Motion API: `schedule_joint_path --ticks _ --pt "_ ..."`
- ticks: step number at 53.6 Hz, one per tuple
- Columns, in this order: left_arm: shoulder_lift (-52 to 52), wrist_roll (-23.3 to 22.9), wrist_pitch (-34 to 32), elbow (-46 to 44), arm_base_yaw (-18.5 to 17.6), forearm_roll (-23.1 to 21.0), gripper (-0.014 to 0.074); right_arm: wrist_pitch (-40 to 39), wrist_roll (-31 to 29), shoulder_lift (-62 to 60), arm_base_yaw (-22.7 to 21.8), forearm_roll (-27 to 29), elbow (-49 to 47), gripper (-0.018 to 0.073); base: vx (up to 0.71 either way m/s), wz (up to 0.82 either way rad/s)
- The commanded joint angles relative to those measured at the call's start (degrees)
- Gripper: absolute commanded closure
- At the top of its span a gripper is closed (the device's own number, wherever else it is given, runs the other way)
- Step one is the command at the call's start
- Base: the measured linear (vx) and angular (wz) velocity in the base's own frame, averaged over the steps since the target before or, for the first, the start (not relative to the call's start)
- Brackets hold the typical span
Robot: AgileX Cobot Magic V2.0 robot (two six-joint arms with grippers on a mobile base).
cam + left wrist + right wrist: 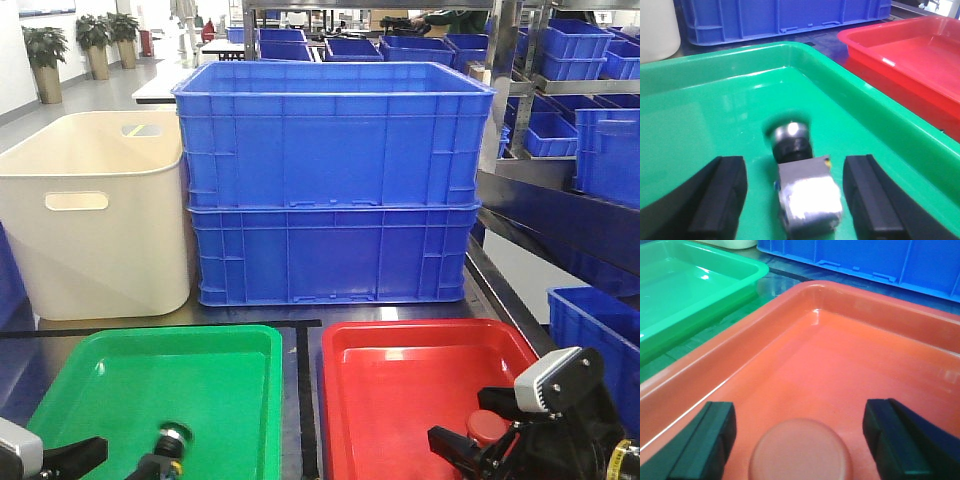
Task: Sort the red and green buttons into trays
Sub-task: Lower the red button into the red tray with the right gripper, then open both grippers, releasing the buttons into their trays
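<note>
We count two trays side by side on the table [300,400]: one green tray [110,385] on the left, one red tray [400,375] on the right, with a narrow strip of table between their facing rims. Behind them we count two blue crates [330,180], stacked, and one cream tub [95,210] just beside them to the left.

We count two buttons. The green button [792,142] lies on the floor of the green tray, near its front edge; the view from the left wrist blurs its head. The red button [800,452] sits on the floor of the red tray, cap up, near the front right.

The left claw [795,200] is released: its two pads [722,195] stand apart on either side of the green button, gaps showing on both sides. The right claw [800,440] is likewise spread wide, one pad to each side of the red cap, not touching it.

Beyond each button the tray floor lies bare to the far rim. The crates stand close behind the trays' far rims.
</note>
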Motion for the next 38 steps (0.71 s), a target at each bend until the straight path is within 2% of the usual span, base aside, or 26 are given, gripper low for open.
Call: schedule_joint_path --ticks 1,11,16,18,23,27,32,35,36,38 --pt "-2.5 -0.4 -5.0 -1.9 -0.2 -1.1 0.0036 -4.1 -0.4 -3.9 -0.3 2.1 -1.9 -0.0036 0.00 0.00" --pt "-9.4 -0.6 -1.1 -1.9 -0.2 -1.1 0.0037 -2.7 0.3 -11.4 -0.3 2.0 -1.9 -0.0010 0.00 0.00" --pt "-15.1 -0.7 5.4 -1.9 -0.2 -1.1 0.0052 -0.5 5.5 -16.8 -0.3 1.7 -1.7 0.0021 0.00 0.00" --pt "-17.8 -0.9 9.4 -1.9 -0.2 -1.1 0.0073 0.5 9.7 -19.5 -0.3 0.4 -1.6 0.0045 0.00 0.00" --pt "-25.9 -4.3 21.2 -1.9 -0.2 -1.1 0.0168 2.9 21.0 -25.5 -0.3 -9.7 -1.6 0.0144 0.00 0.00" --pt "-31.6 -6.9 31.2 -1.9 -0.2 -1.1 0.0284 4.0 28.3 -30.1 -0.3 -22.5 -1.6 0.0265 0.00 0.00" --pt "-39.6 -8.2 42.9 -1.9 -0.2 -1.9 0.0459 3.5 42.5 -35.4 -0.3 -39.0 -1.6 0.0454 0.00 0.00" --pt "-43.5 -8.0 50.1 -1.9 -0.2 -5.4 0.0573 3.5 47.0 -38.2 -0.3 -38.7 -0.5 0.0575 0.00 0.00" --pt "-44.8 -7.9 52.5 -1.9 -0.2 -7.1 0.0608 3.6 47.8 -38.9 -0.3 -38.7 -0.2 0.0577 0.00 0.00" --pt "-46.8 -7.2 56.3 -1.9 -0.2 -10.3 0.0606 3.5 49.5 -40.8 -0.3 -38.7 0.6 0.0575 0.00 0.00"
